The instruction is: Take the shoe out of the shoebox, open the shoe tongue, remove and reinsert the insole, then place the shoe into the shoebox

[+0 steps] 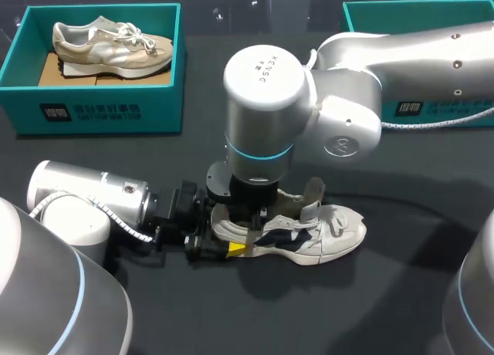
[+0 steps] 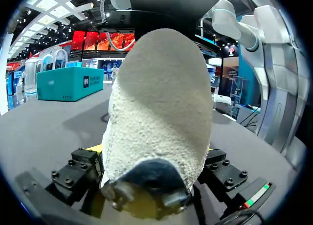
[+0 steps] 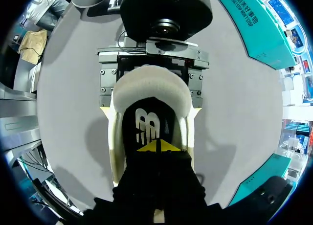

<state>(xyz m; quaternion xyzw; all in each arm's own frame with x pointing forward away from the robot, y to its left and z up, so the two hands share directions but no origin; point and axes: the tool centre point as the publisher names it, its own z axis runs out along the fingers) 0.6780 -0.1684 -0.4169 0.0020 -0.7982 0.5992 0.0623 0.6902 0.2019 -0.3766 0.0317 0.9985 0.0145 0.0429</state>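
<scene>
A white and navy shoe [image 1: 309,233] lies on its sole on the dark table, toe to the right. My left gripper [image 1: 210,243] is at its heel, and the rough white heel [image 2: 159,102] fills the space between its fingers. From above, its yellow tips [image 3: 104,110] press both sides of the heel, so it is shut on the shoe. My right arm [image 1: 266,116] hangs over the shoe's opening. My right gripper [image 3: 159,146] is shut, with its yellow tips together inside the shoe [image 3: 151,93] on the dark insole [image 3: 146,124]. A teal shoebox [image 1: 421,15] stands at the back right.
A second teal box [image 1: 100,108] at the back left holds a beige shoe [image 1: 108,46]. The right arm's cable [image 1: 432,123] runs in front of the back-right box. Bare table lies in front of the shoe and to its right.
</scene>
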